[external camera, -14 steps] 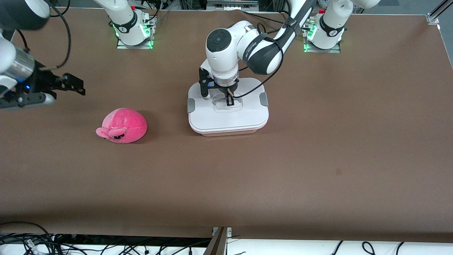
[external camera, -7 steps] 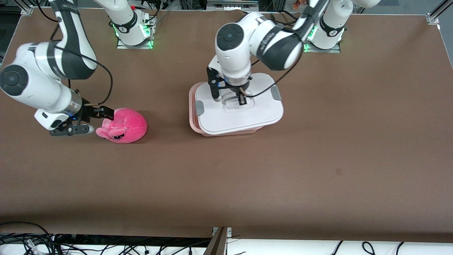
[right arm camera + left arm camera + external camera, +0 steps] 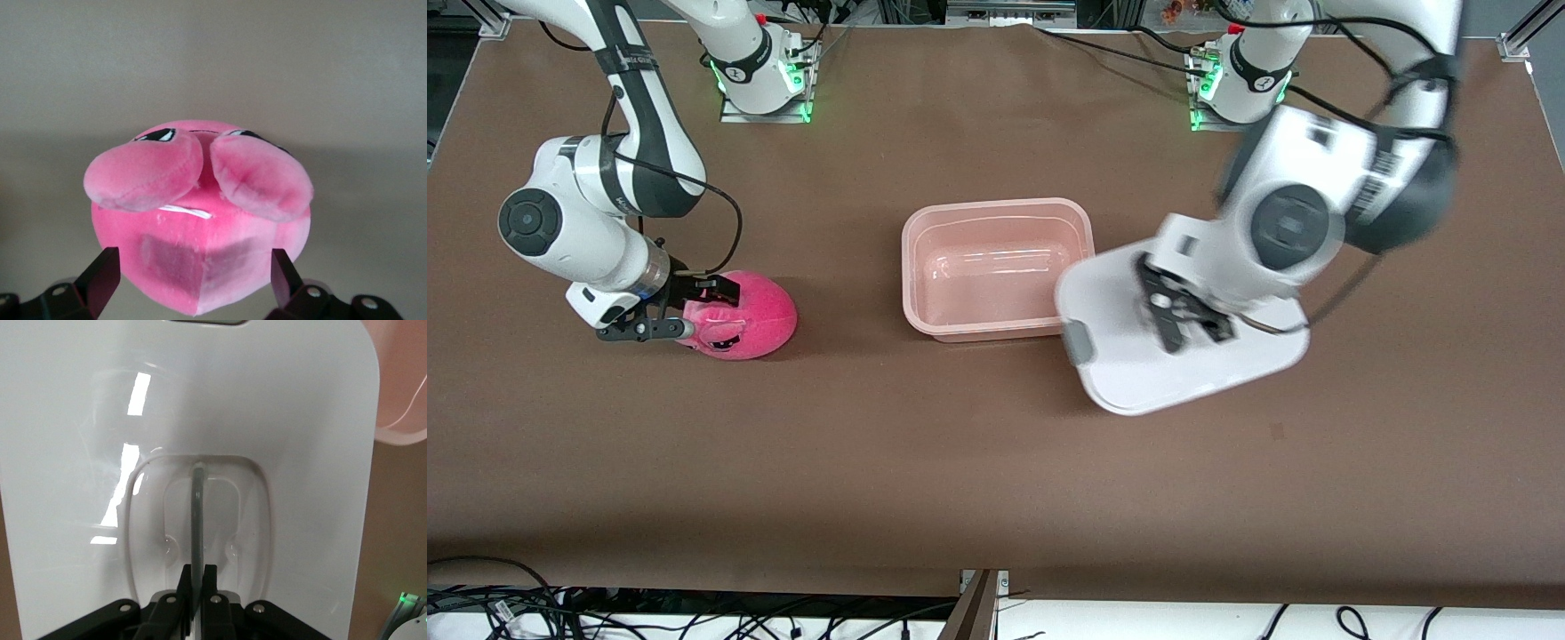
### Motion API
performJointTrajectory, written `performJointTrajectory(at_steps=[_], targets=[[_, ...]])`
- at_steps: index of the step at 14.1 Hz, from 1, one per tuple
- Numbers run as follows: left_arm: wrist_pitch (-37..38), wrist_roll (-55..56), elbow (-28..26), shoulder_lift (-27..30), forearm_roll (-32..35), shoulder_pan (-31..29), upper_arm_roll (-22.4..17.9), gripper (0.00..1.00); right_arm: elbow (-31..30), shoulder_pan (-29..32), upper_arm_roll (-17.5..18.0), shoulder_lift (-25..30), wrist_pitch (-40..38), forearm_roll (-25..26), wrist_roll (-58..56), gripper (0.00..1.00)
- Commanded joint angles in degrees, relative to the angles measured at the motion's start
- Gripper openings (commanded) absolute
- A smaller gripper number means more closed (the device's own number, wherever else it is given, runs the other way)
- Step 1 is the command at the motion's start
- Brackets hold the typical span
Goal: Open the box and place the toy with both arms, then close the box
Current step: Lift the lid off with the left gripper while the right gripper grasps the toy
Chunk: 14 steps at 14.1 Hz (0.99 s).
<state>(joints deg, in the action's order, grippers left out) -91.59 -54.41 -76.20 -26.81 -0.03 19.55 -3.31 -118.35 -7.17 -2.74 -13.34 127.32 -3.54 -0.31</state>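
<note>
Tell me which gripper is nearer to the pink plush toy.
Right. The right gripper is at the toy, its open fingers still above it. The left gripper is shut on the lid, held up toward the left arm's end, past the open box.

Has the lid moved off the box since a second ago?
Yes. The left gripper, shut on the handle, has carried the lid off the box toward the left arm's end of the table. The box itself stays put, now open.

Box (image 3: 996, 267): translucent pink plastic, smooth, glossy. Lid (image 3: 1183, 364): opaque white plastic, glossy, with a clear recessed handle (image 3: 197, 520) and a grey clip (image 3: 1078, 343). Toy (image 3: 743, 316): soft pink plush cloth. Worktop (image 3: 996, 471): matt brown.
</note>
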Motion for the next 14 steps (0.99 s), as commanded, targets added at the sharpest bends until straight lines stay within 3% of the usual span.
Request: performJointTrajectory(at_steps=[1, 3, 5, 6, 8, 9, 14], targets=[[1.42, -7.69, 0.87, 0.01, -0.41, -4.85, 0.24, 0.0, -0.57, -0.04, 0.19, -1.86, 2.5, -0.94, 0.58, 0.99], [1.59, -13.06, 2.27, -0.43, -0.41, -10.39, 0.32, 0.0, -0.92, -0.04, 0.19, -2.48, 2.76, -1.03, 0.58, 0.94], [2.64, -18.68, 2.98, -0.69, -0.24, -14.09, 0.24, 0.0, -1.44, -0.04, 0.36, -2.57, 3.2, -1.03, 0.49, 0.78], [2.65, -21.76, 2.98, -0.7, 0.72, -15.85, 0.24, 0.0, -1.53, -0.04, 0.36, -2.57, 3.11, -1.03, -0.03, 0.62], [2.91, -24.86, 3.07, -0.61, 1.17, -19.36, 0.24, 0.0, -1.27, -0.04, 0.45, -2.48, 2.5, -0.94, -0.39, 0.17], [3.95, -25.13, 3.16, -0.52, 1.17, -20.16, 0.32, 0.0, -1.01, -0.13, 0.54, -2.31, 2.06, -0.94, -0.91, 0.0], [5.28, -28.03, 3.25, -0.52, 3.45, -21.4, 0.32, 0.0, 5.56, -0.21, 2.64, -1.78, -4.95, -0.59, -5.03, 0.0]])
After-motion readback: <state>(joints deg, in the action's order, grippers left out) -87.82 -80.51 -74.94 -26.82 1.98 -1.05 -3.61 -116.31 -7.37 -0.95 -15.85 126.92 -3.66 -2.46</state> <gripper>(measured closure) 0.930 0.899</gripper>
